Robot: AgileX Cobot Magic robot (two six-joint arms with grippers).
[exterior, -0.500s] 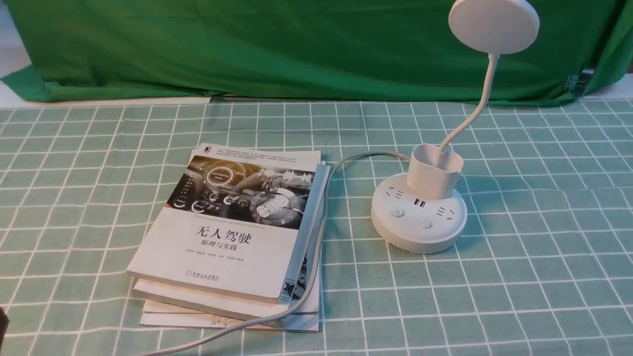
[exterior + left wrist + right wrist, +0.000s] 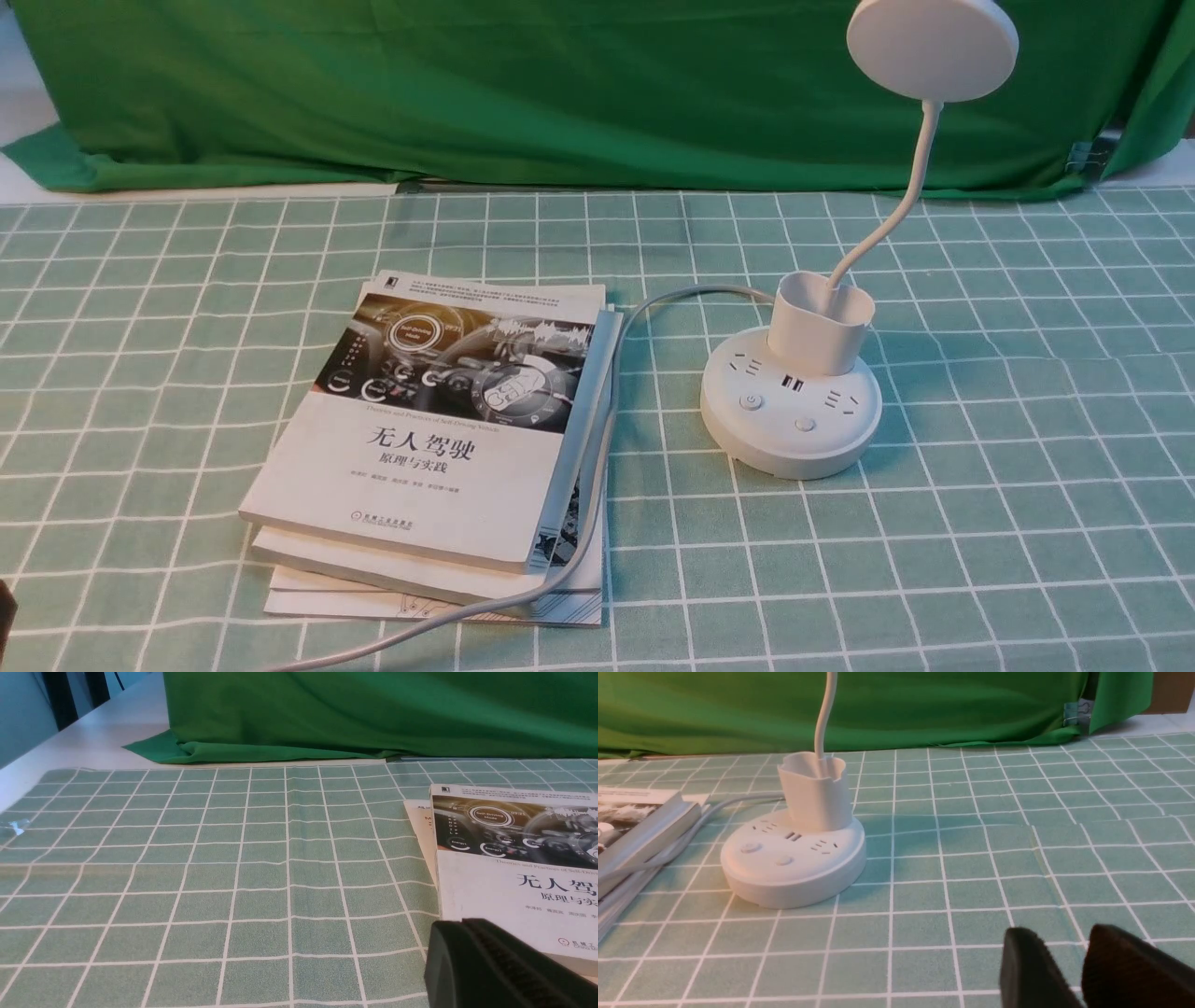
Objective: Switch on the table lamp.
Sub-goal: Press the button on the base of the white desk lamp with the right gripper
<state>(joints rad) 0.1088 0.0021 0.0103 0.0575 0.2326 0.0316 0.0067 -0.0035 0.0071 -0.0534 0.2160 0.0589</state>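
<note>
Bright, even light; soft shadows

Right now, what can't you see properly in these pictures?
White plastic table lamp: the right wrist view's edge cuts off its round disc head.
Black left gripper: the left wrist view's corner cuts it; open or shut unclear.
Lower white books, front view: the top paperback book covers them.

- Surface: tablecloth (image 2: 1027, 523), pale green with a white grid, lying mostly flat with a few faint creases.
- Rear: green fabric backdrop (image 2: 523, 93), its hem bunched on the cloth's far edge.
- Metal clip (image 2: 1078, 709) on the backdrop's right side.
- Bare white tabletop (image 2: 93, 737) beyond the cloth on the left.
- Lighting even, shadows soft.
</note>
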